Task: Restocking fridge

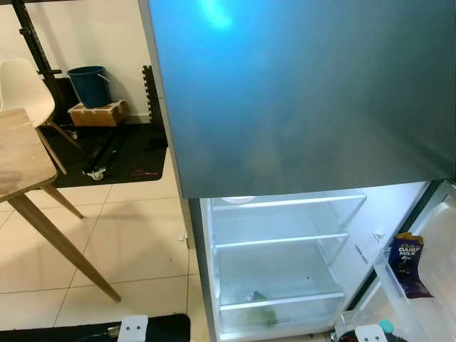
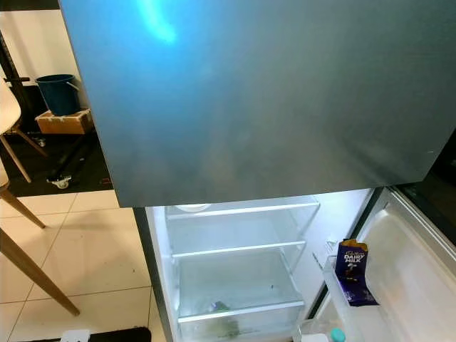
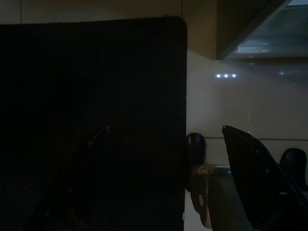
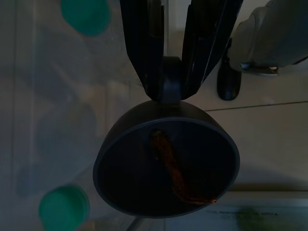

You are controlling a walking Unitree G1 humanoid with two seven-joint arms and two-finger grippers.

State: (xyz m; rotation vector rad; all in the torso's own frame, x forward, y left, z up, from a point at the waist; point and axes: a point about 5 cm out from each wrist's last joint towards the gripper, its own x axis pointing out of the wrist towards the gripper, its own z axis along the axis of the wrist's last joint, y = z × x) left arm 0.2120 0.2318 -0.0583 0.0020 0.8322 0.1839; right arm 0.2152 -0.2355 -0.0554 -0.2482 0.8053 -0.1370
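Note:
The fridge's lower compartment (image 1: 285, 249) stands open and lit, with glass shelves and something green (image 1: 260, 299) in the bottom drawer. Above it the grey freezer door (image 1: 306, 92) is closed. A purple Dairy Milk pack (image 1: 406, 263) sits in the open door's shelf (image 2: 399, 285) on the right. In the right wrist view, my right gripper (image 4: 171, 86) is shut on the handle of a small dark pan (image 4: 166, 166) holding an orange-brown strip of food. Green bottle caps (image 4: 63, 207) lie below it. The left wrist view is dark, with one black finger (image 3: 250, 168) beside a black panel.
A wooden table (image 1: 21, 157) and a white chair (image 1: 21, 85) stand to the left, the table on pale floor tiles. Further back, a blue bucket (image 1: 90, 84) rests on a cardboard box (image 1: 100, 112) by a black mat (image 1: 121, 153).

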